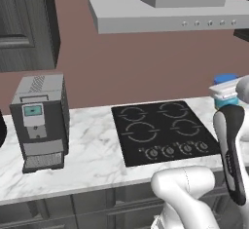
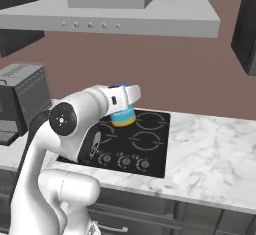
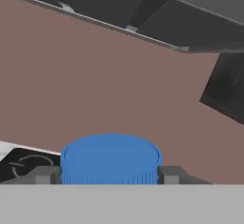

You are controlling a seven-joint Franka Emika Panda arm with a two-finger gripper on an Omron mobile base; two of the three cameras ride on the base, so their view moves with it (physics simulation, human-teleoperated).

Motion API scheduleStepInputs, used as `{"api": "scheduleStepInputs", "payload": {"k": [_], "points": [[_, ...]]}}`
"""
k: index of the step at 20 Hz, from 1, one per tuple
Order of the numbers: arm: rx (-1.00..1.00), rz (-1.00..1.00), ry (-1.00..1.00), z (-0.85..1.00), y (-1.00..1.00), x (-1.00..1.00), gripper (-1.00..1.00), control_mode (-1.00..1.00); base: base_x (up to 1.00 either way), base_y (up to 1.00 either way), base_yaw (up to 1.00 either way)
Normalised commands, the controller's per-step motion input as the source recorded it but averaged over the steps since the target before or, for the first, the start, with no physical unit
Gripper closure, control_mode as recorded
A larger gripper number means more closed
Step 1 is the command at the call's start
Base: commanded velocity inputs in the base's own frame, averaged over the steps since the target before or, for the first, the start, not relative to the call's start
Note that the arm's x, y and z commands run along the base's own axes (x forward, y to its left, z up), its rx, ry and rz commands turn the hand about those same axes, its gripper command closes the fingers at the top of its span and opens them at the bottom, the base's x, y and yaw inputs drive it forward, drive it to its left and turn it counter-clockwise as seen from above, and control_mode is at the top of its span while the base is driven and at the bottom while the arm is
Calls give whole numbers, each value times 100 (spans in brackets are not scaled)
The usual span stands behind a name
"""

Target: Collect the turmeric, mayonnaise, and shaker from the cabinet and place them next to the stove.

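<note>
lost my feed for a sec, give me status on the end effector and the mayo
End effector shut on the mayonnaise, fingers either side of its blue lid. Jar carried above the stove, not set down. Nothing in the way on the counter beside it.

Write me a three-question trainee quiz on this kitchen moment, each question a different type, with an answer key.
1. True or false: the claw is shut on the mayonnaise.
2. Multiple choice: what stands on the counter left of the stove? A) toaster B) coffee machine C) kettle
3. Fill in: the lid of the jar is ____.

Key: 1 true. 2 B. 3 blue.
</note>
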Motion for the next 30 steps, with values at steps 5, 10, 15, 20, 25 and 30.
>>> {"api": "scheduleStepInputs", "payload": {"k": [5,10,15,20,25,30], "points": [[6,16,0,-47,-37,52,100,-100,0,0,0],[0,8,0,-26,-17,34,100,-100,0,0,0],[0,6,0,-16,-30,27,100,-100,0,0,0],[2,9,0,-22,-59,45,100,-100,0,0,0],[5,18,2,-38,-62,56,100,-100,0,0,0],[4,18,2,-44,-47,46,100,-100,0,0,0]]}}
